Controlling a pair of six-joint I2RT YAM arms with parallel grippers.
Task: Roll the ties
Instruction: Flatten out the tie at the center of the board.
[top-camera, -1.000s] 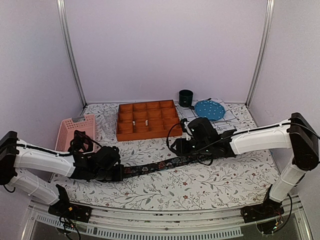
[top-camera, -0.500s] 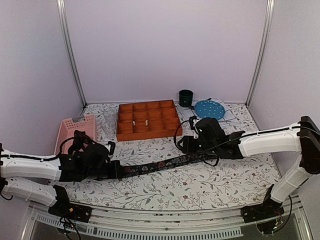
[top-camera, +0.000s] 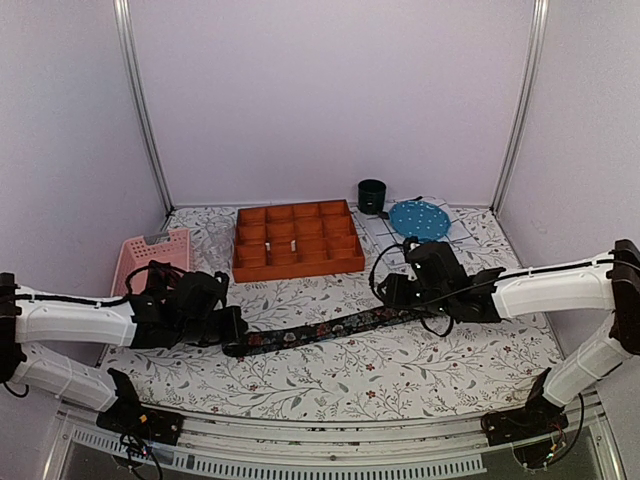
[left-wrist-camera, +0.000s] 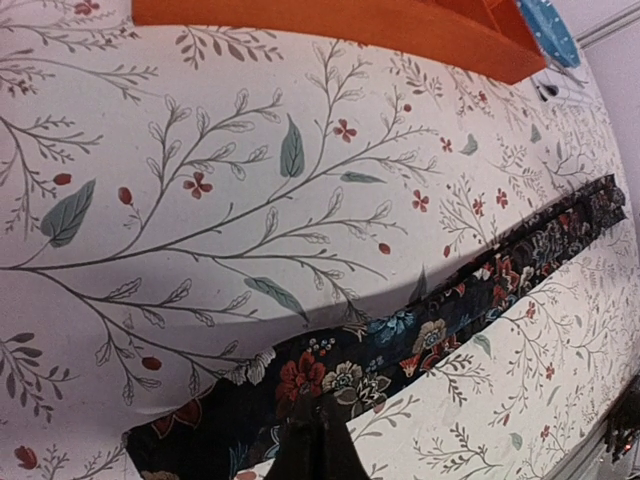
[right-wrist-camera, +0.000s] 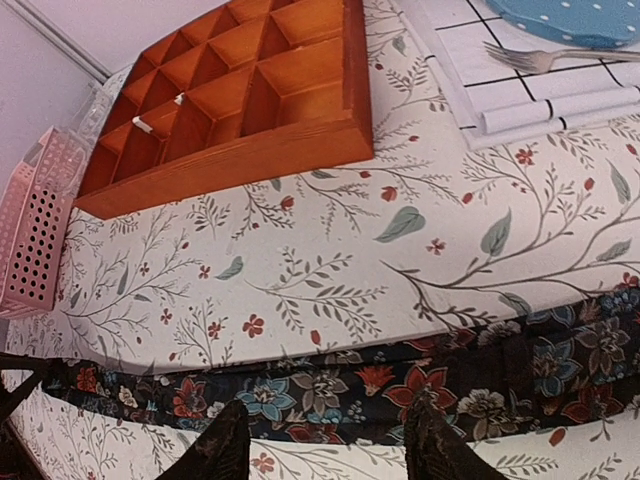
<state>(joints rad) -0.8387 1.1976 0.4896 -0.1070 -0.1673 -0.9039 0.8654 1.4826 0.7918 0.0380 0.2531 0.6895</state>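
Left arm (top-camera: 75, 322) and right arm (top-camera: 550, 290) are sheathed in white, with black joints and cables (top-camera: 376, 270); right pincer (right-wrist-camera: 330, 445) is finished rough black.

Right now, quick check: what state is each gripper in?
Left gripper: closed, holding nothing, just above the tie near one end.
Right gripper: open, holding nothing, fingers apart over the tie.

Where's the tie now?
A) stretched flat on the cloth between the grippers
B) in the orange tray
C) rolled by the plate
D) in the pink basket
A: the tie lies unrolled on the cloth, spanning from left gripper to right gripper.
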